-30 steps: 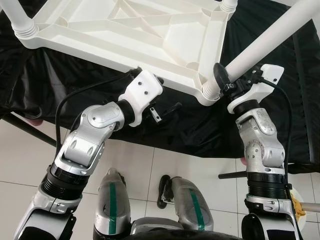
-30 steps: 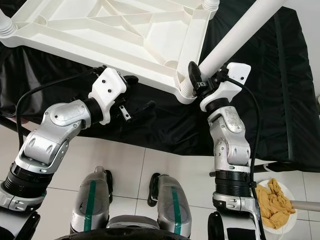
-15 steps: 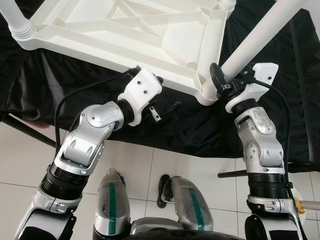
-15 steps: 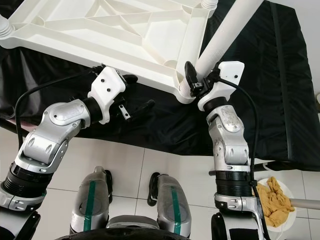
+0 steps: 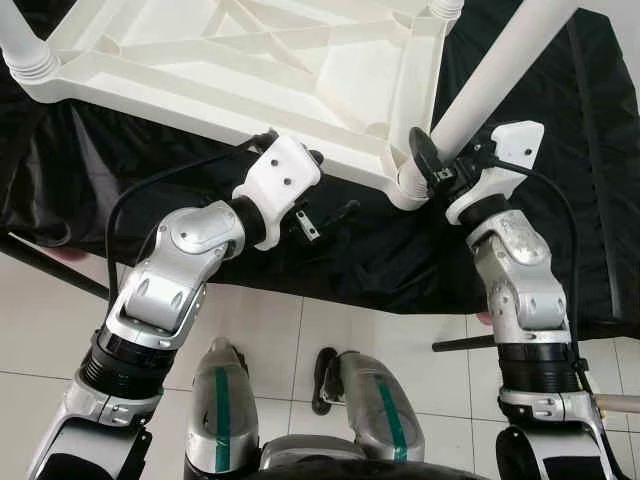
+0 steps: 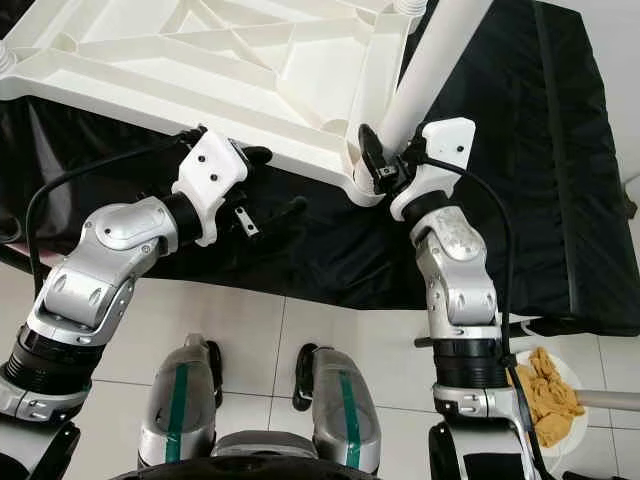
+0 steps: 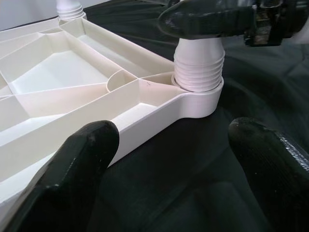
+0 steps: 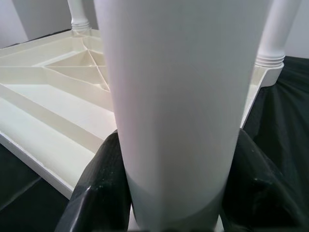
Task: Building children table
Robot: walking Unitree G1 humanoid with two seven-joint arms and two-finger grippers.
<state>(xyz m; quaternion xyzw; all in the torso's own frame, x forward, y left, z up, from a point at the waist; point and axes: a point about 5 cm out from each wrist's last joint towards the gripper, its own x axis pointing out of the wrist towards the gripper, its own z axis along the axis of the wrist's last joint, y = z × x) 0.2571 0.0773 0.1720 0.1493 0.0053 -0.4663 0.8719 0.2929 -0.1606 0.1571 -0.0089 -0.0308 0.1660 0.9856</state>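
A white plastic table (image 5: pixel 250 60) lies upside down on a black cloth (image 5: pixel 540 250). My right gripper (image 5: pixel 432 165) is shut on a white table leg (image 5: pixel 490 70) just above its ribbed foot, which sits in the table's near right corner socket (image 7: pixel 198 96). In the right wrist view the leg (image 8: pixel 178 96) stands between the black fingers (image 8: pixel 104 183). My left gripper (image 5: pixel 325 190) is open beside the table's near edge, one finger (image 7: pixel 72 169) close against the rim and the other over the cloth.
Two more legs (image 5: pixel 25 45) (image 5: pixel 445 8) stand in other corners of the table. White tiled floor (image 5: pixel 300 330) lies below the cloth's edge. A plate with yellow stuff (image 6: pixel 545 400) sits on the floor at the lower right. Black bars (image 5: pixel 50 265) stick out under the cloth.
My right gripper has moved a little to the left with the leg, and the leg now stands steeper. The left gripper has stayed by the table's edge.
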